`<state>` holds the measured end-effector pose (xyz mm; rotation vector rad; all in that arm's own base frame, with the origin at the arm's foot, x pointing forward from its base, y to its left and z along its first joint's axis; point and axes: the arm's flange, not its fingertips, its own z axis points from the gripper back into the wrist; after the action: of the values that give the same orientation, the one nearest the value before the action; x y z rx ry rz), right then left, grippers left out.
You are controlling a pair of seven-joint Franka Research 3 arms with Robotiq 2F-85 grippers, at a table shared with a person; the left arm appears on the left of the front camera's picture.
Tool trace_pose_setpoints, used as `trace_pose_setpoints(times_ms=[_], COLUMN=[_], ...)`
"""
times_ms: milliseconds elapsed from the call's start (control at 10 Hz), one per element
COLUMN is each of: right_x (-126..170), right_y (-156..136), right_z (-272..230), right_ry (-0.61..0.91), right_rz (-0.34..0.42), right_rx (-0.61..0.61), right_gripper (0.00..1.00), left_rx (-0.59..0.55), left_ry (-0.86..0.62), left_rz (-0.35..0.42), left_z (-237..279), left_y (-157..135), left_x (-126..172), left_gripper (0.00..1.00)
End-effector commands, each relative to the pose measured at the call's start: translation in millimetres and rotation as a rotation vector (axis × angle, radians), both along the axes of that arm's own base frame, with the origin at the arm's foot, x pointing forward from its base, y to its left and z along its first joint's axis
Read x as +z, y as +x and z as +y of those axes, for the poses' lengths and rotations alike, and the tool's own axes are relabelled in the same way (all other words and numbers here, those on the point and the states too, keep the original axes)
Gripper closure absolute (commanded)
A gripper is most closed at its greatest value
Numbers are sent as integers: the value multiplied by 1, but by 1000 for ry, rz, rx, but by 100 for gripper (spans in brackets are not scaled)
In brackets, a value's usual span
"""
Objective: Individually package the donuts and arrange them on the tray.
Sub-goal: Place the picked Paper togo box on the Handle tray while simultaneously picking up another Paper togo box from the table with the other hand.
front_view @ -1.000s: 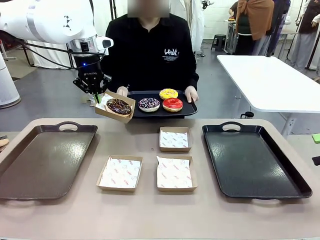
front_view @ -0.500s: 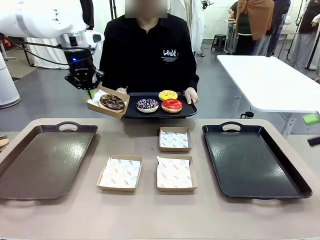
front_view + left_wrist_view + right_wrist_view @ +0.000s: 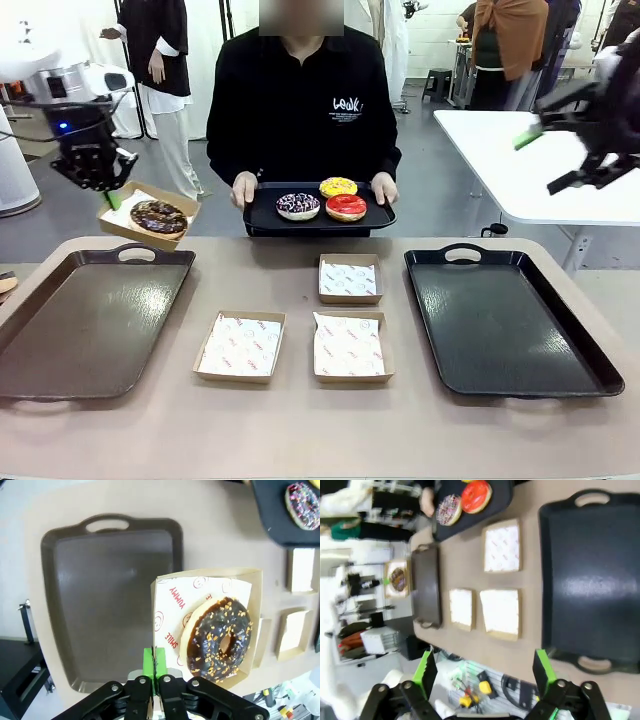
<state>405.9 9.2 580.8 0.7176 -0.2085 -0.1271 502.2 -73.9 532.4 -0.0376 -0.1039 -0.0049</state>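
Leftward shift: donut [image 3: 158,217] in its box [image 3: 138,232] now hangs near the left tray [image 3: 90,320]. My left pincer [image 3: 111,197] clamps the box rim, and my raised right pincer [image 3: 484,672] is released.

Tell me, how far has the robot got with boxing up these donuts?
One is boxed: the chocolate donut sits in a box that the left gripper pinches by its edge, beside the brown tray. Left: purple donut, yellow donut, red donut on the person's tray, and three spare boxes.
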Motion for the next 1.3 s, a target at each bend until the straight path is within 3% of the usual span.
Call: trace_pose_setpoints(times_ms=[0, 300, 600, 800, 900, 1200], right_x=[-19, -58, -79, -72, -79, -79], right_y=[46, 79, 74, 60, 73, 73], right_z=[34, 100, 136, 125, 138, 138], right_ry=[-93, -210, -248, -195, -235, -235], right_rz=[64, 49, 22, 5, 23, 23], right_rx=[-42, -46, -21, 18, 18, 18], right_gripper=[0, 0, 0, 0, 0, 0], left_rx=[9, 38, 23, 27, 42, 42], left_ry=[16, 8, -7, 5, 7, 7], left_rz=[-39, -25, 36, 36, 56, 56], left_z=[23, 49, 59, 61, 53, 53], left_y=[-20, -29, -30, -28, -32, -32], left_x=[-16, -49, -90, -89, -92, -92], left_gripper=[99, 99, 99, 99, 99, 99])
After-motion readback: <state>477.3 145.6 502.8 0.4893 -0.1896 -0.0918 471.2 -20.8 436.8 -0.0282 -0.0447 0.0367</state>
